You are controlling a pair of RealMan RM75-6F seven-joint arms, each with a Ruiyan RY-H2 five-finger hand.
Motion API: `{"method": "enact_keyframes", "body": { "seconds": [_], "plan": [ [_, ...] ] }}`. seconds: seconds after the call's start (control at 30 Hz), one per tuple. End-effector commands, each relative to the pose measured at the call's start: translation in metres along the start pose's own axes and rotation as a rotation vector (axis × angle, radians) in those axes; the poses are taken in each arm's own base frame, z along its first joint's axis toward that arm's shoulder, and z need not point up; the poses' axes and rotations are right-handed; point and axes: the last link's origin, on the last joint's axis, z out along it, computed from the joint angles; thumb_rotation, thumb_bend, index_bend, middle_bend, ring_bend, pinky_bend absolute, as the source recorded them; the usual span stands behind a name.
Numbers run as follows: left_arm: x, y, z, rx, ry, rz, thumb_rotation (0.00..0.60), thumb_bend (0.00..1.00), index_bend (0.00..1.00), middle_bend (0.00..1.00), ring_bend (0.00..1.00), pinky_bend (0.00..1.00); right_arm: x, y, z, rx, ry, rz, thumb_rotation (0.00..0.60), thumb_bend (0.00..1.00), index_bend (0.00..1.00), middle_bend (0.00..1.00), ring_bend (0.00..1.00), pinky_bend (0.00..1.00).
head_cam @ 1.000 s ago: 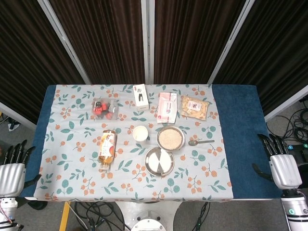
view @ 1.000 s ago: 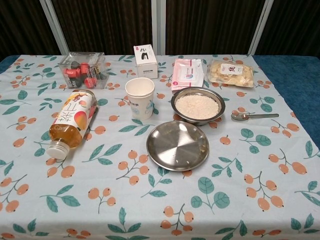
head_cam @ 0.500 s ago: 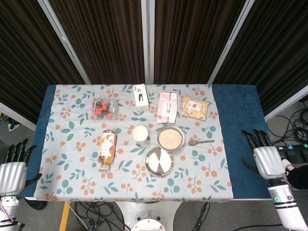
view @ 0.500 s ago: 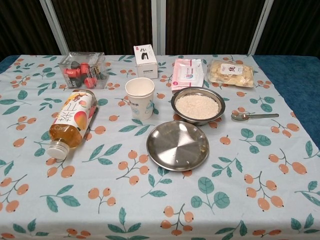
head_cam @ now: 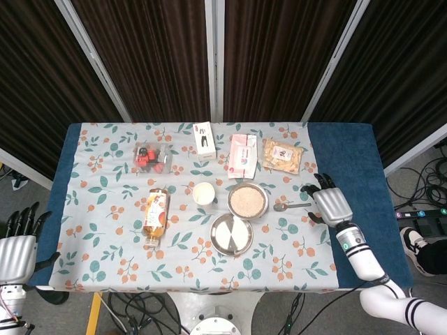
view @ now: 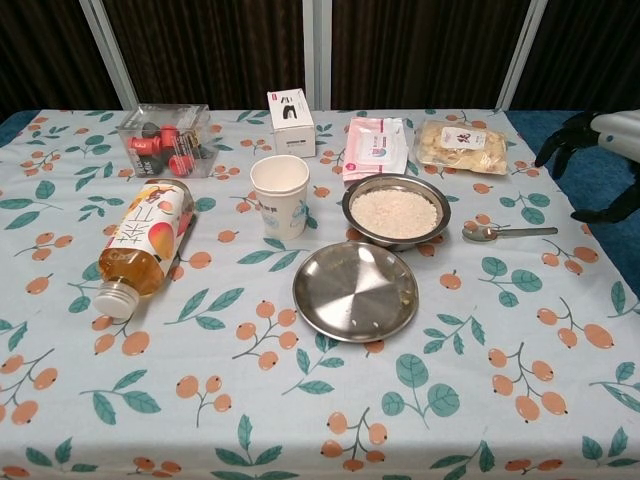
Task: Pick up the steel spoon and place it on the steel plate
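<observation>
While the left hand (head_cam: pixel 17 246) sat parked off the counter's near-left corner, fingers spread and holding nothing, noticed the right hand (head_cam: pixel 328 202) had swung in from the right edge within the last second. Ended up just beside the spoon's (view: pixel 508 233) handle end, fingers apart, nothing grabbed yet. Spoon lay flat right of the rice bowl (view: pixel 396 211), apart from the plate (view: pixel 355 290). Looked like reach underway, pickup still pending.

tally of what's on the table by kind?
Steel ware: 3, spoon, plate, bowl of rice
Packets: 2, pink, snack
Boxes: 2, white, clear
Drink bottle: 1
Paper cup: 1
Total: 9
</observation>
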Motion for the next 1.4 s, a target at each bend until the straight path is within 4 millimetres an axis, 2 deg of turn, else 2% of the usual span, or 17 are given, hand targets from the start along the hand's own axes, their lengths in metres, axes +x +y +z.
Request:
{"method": "enact_keyframes", "body": {
  "seconds": [0.03,0.37,0.67,1.4],
  "plan": [
    [-0.001,-0.001,-0.001,0.001,-0.003,-0.002,0.6,0.06,0.21,0.12,0.06,0.03,-0.012,-0.009,0.016,0.004,-0.039,-0.022,0.6,0.17,0.37,0.38,0.07,0.04],
    [-0.002,-0.002,-0.001,0.006,-0.006,-0.007,0.6,0.06,0.21,0.12,0.06,0.03,-0.029,-0.014,0.037,-0.009,-0.079,-0.066,0.6,0.18,0.46,0.43,0.1,0.05],
    [-0.004,-0.003,-0.001,0.006,-0.011,-0.007,0.6,0.06,0.21,0.12,0.06,0.03,-0.036,-0.018,0.05,-0.009,-0.102,-0.104,0.6,0.22,0.49,0.48,0.13,0.05],
    [-0.005,-0.006,-0.001,0.013,-0.013,-0.012,0.6,0.06,0.21,0.12,0.06,0.03,-0.038,-0.019,0.051,-0.005,-0.129,-0.109,0.6,0.25,0.51,0.51,0.17,0.06]
  ]
}}
